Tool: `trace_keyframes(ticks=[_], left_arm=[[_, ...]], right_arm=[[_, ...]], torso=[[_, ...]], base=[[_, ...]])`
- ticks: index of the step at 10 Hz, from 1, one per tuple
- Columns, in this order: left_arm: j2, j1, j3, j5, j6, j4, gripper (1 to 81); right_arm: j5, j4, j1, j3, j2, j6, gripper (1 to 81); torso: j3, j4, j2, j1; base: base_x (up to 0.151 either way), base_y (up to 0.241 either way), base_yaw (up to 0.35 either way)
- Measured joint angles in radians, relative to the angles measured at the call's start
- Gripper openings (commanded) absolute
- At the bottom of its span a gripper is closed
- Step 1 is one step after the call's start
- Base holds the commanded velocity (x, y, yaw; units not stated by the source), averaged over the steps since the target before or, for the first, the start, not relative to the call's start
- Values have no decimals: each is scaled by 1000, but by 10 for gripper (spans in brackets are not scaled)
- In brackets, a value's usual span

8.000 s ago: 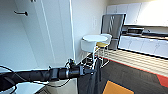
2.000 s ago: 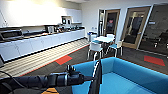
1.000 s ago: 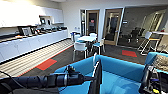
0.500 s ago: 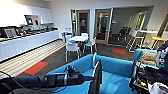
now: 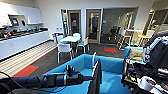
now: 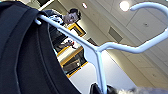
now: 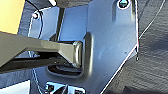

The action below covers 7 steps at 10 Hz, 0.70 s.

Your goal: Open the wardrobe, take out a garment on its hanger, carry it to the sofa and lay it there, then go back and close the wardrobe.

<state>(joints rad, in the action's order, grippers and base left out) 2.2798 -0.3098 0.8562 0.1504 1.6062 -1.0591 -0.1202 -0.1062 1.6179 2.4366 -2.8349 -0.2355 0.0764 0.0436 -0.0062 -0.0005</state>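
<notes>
Black garment [image 6: 27,57] draped on white hanger [image 6: 100,50]; left end effector [image 5: 86,78] grips hanger above blue sofa [image 5: 110,65].

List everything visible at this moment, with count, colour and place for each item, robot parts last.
sofa: one, bright blue, directly ahead of the robot.
hanger: one, white, held up at the left arm's tip, hook uppermost.
garment: one, black, draped on the hanger.
round table: one, white, mid-room beyond the sofa.
white chairs: several around that table.
kitchen counter: one run, white, along the left wall.
red floor patches: two, on dark flooring.
person: one, seen past the hanger in the left wrist view.
left arm: black, reaching over the sofa.
</notes>
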Motion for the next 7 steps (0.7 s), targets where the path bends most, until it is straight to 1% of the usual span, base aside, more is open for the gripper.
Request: trace_keyframes(ticks=[2,5,6,7], left_arm=[[-5,0,-2,0,0,0,10],[-15,1,-2,-6,0,0,10],[-16,1,-3,-11,0,-1,10],[-12,1,-3,-14,0,0,10]], right_arm=[[3,0,6,0,-4,0,811],[1,0,4,0,-8,0,811],[0,0,3,1,-7,0,811],[-1,0,5,0,-8,0,811]], torso=[[0,0,0,0],[0,0,0,0],[0,0,0,0],[0,0,0,0]], base=[[0,0,-242],[0,0,-201],[0,0,-109],[0,0,0]])
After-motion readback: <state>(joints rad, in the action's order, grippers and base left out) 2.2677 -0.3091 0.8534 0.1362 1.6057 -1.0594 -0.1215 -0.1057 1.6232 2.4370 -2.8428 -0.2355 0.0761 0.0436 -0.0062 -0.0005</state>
